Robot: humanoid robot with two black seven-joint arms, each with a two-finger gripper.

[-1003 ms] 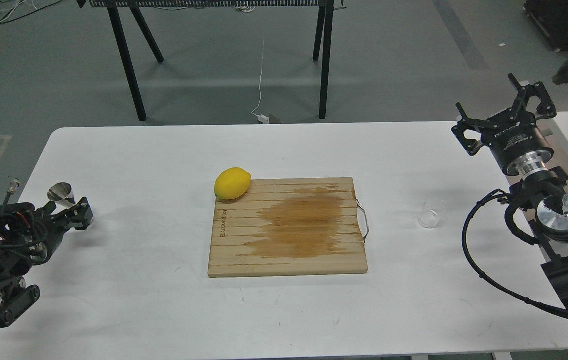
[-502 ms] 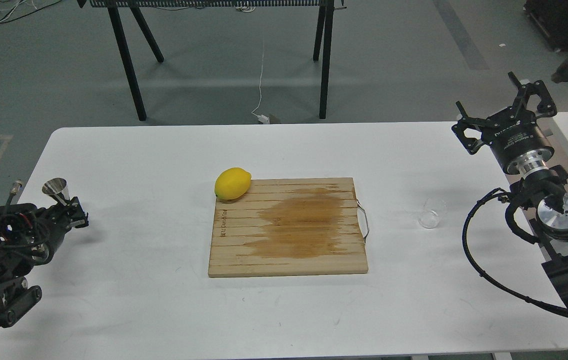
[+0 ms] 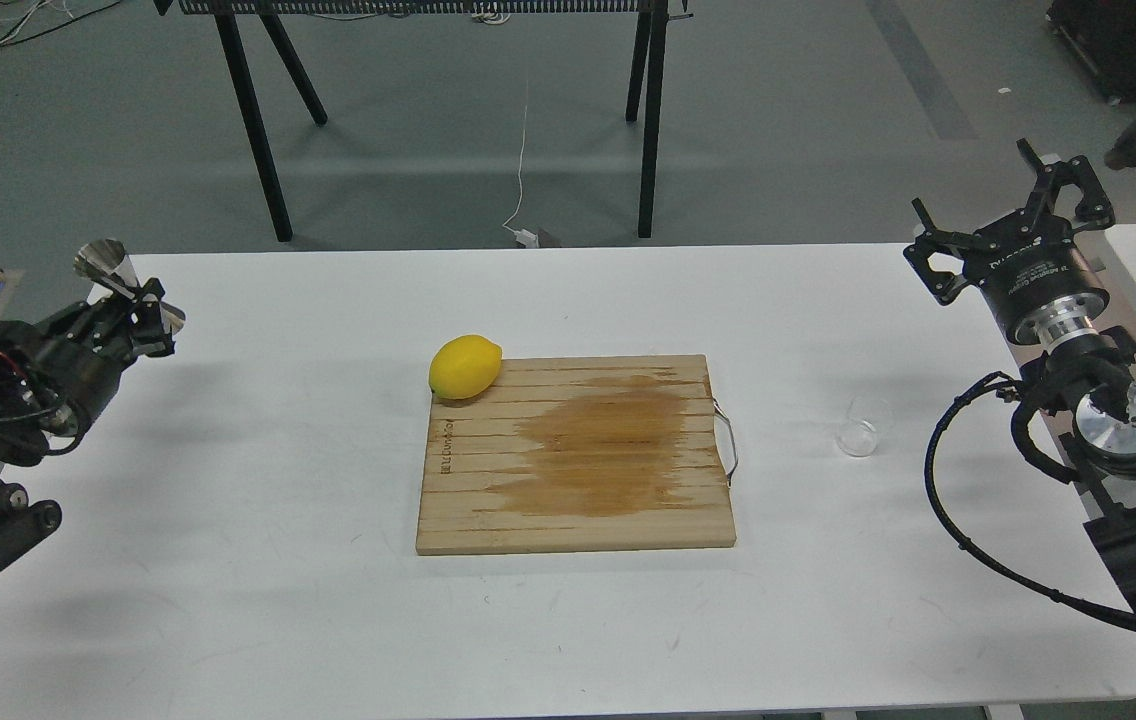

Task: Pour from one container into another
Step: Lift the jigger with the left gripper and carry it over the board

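Note:
The shiny steel jigger [image 3: 110, 272] is held tilted above the table's left edge, its narrow waist between the fingers of my left gripper [image 3: 143, 305], which is shut on it. The small clear glass cup [image 3: 861, 432] stands on the white table [image 3: 278, 600] to the right of the cutting board. My right gripper [image 3: 1003, 205] hovers open above the table's far right edge, up and to the right of the cup, with nothing between its fingers.
A wooden cutting board [image 3: 576, 455] with a dark wet stain lies at the table's middle. A yellow lemon [image 3: 465, 367] rests at its far left corner. A black-legged stand [image 3: 278, 120] is on the floor beyond the table.
My left gripper has risen and moved away from me with the jigger, lifting it well above the table. The right gripper shifted only slightly. Cup, lemon and board have not moved.

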